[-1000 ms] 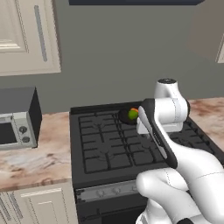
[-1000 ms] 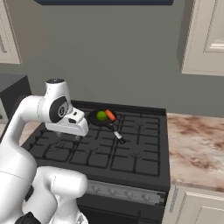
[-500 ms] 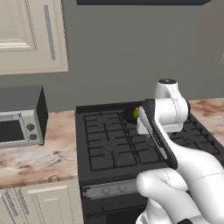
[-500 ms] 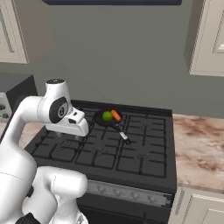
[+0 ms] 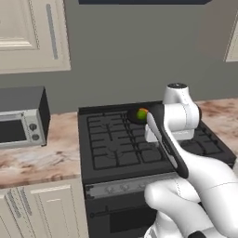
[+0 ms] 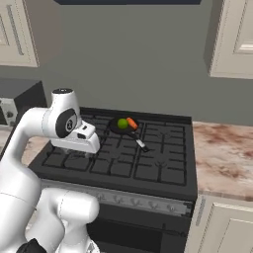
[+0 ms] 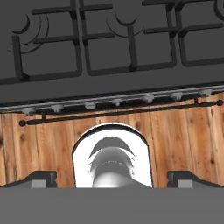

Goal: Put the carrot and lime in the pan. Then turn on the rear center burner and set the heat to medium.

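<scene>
Resting in pan [image 6: 124, 127] at rear centre of stove [image 6: 148, 168]: lime [image 6: 122, 123] and carrot [image 6: 132, 123], side by side, touching. Pan handle [image 6: 140, 142] directed toward stove front. In left base view, carrot partly hidden behind arm. Gripper [image 7: 112, 178] held over front part of stove, well apart from pan, pointed down; fingertips [image 7: 40, 178] spread to full width, nothing held between them. Knob row [image 7: 116, 103] and oven handle [image 7: 118, 112] seen along stove front in hand view, wooden floor [image 7: 52, 135] below. Microwave [image 5: 21, 118] located on counter [image 5: 37, 158] left of stove.
</scene>
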